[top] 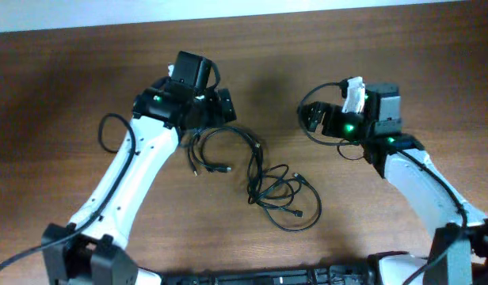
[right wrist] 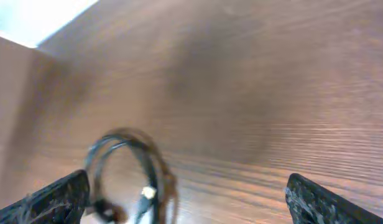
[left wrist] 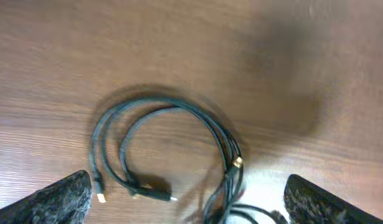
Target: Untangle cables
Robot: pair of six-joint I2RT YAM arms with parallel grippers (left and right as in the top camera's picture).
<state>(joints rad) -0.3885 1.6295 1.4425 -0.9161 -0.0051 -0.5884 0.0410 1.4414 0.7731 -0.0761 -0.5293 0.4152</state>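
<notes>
The cables lie as thin black cords on the brown table. One looped part [top: 228,133] lies just below my left gripper [top: 209,113], with two plug ends [top: 212,168] to its lower left. A tangled bundle [top: 280,194] lies in the middle of the table. In the left wrist view the loop [left wrist: 170,109] lies between and beyond my wide-open, empty fingers [left wrist: 188,196], with a gold-tipped plug [left wrist: 237,163]. My right gripper [top: 311,117] is open and empty above bare table; its view shows a blurred loop [right wrist: 126,146] at the lower left, near its left finger.
A thicker black arm wire [top: 109,131] loops beside the left arm. A pale wall strip [top: 244,9] runs along the table's far edge. Bare wood [top: 371,206] lies to the right of the bundle, under the right arm.
</notes>
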